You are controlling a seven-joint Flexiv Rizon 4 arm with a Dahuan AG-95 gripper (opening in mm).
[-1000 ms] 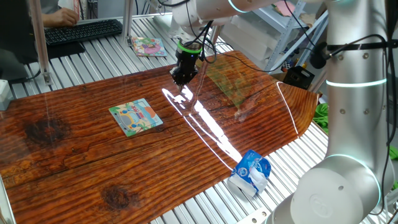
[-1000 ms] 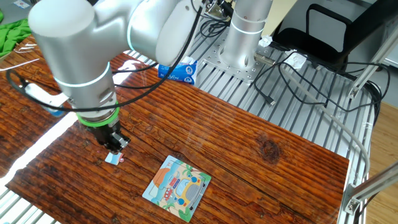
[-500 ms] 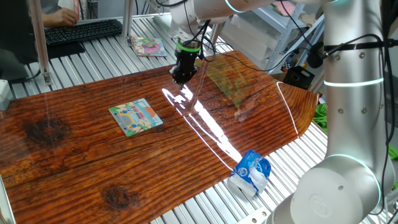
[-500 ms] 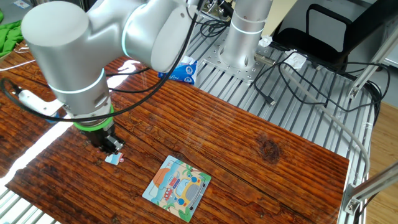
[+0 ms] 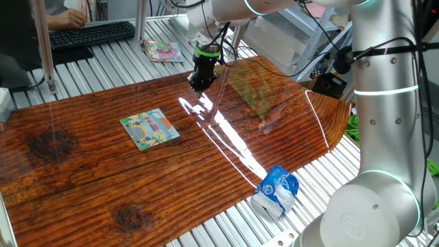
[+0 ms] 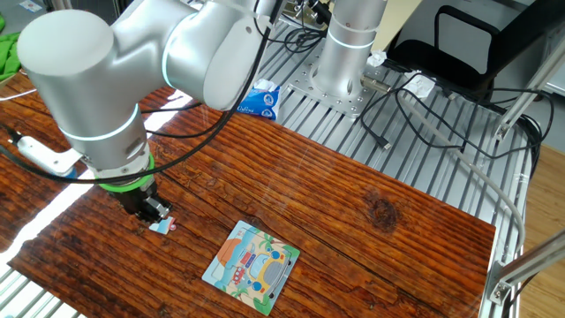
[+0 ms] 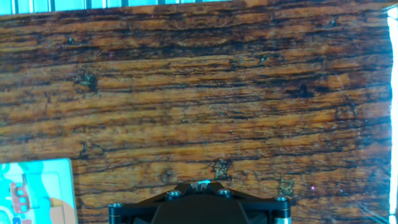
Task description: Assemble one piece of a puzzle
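Hand view gives us bare table (image 7: 249,93) ahead, the puzzle (image 7: 34,186) at lower left edge. Our hand (image 6: 152,210) hovers beside the piece (image 6: 161,226); the fingers are closed on nothing.

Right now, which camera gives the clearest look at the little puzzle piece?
The other fixed view: the piece shows as a pale scrap on the wood just below the tool. In the first fixed view, glare and the tool hide it. The hand view shows only a tiny pale sliver at the tool's edge, too small to identify.
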